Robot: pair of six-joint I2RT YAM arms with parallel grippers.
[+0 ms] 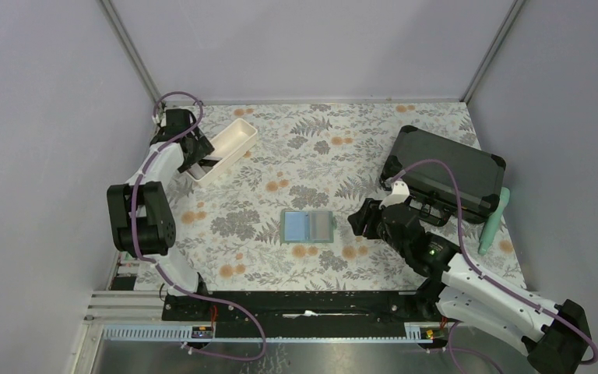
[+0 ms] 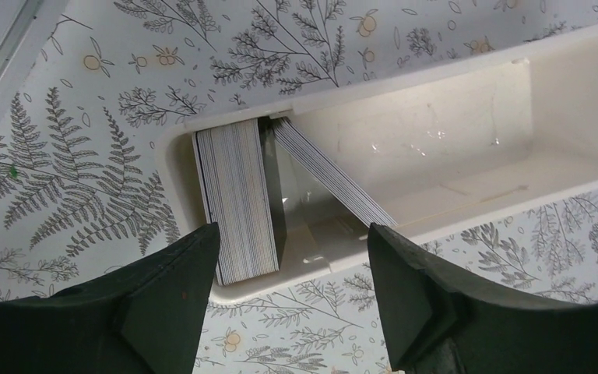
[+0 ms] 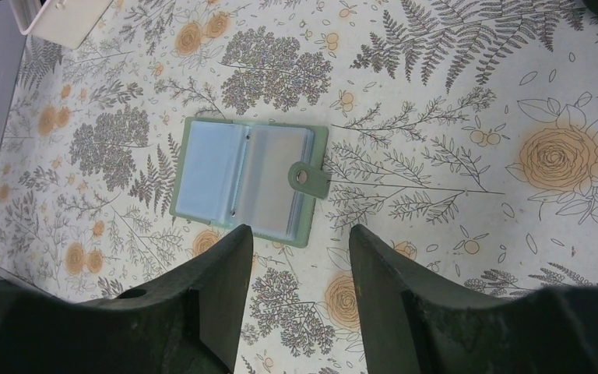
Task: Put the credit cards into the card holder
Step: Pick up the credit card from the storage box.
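While the left gripper [image 2: 293,245] is hung over the tray's [image 2: 514,167] end, fingers apart and empty, the cards [image 2: 235,204] are seen on edge inside that end, between the fingers, faces turned toward them. The holder [image 1: 307,226] is laid open well apart from the tray, ahead of the right gripper's [image 3: 300,241] spread, empty fingers. The left arm is judged nearer the cards.

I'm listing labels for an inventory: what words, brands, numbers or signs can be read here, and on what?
No text can be read in any view.
The cards stand edge-on in the tray, so their faces are hidden.
The card holder lies open and no print shows on its pockets.
The black case shows no label.
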